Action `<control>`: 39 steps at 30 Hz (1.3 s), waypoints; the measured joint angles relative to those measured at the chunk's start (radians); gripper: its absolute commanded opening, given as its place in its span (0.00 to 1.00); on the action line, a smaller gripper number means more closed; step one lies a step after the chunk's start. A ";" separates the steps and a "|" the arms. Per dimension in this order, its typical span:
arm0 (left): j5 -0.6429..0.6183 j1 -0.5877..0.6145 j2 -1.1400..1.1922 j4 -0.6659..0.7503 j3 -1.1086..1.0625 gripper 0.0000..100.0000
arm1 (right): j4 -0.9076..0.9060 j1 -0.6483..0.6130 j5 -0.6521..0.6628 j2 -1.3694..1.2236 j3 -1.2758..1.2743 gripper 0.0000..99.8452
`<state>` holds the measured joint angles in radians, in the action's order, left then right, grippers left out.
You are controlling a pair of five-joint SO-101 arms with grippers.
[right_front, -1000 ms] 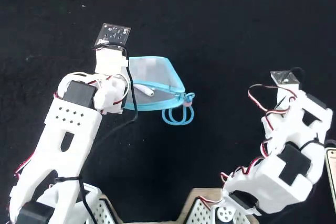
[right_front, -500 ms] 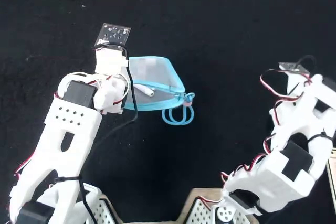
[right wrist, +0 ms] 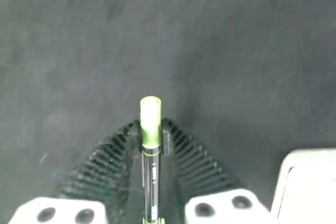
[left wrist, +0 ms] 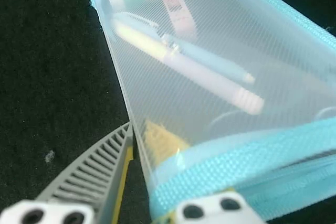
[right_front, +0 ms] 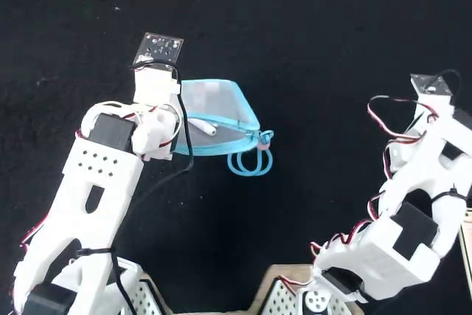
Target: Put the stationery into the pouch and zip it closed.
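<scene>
Left gripper [left wrist: 142,145]: pinches translucent blue zip pouch [right_front: 214,112].
Right gripper [right wrist: 151,128]: clamps green-capped pen [right wrist: 150,111], axis along fingers.
Relation: pouch well left of pen.

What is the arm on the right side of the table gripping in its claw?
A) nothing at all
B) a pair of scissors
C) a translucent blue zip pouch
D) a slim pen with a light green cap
D: the right wrist view shows the right gripper clamped on the slim pen with a light green cap, while the translucent blue zip pouch lies across the table.
</scene>
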<state>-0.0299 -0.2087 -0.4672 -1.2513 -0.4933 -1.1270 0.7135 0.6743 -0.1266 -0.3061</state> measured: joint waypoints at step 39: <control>0.000 0.000 0.000 0.000 0.000 0.03 | -0.422 -0.014 0.057 -0.347 0.399 0.13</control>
<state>-0.0299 -0.2087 -0.4672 -1.2513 -0.4933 -1.5489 0.6997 0.7311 -0.4733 0.0928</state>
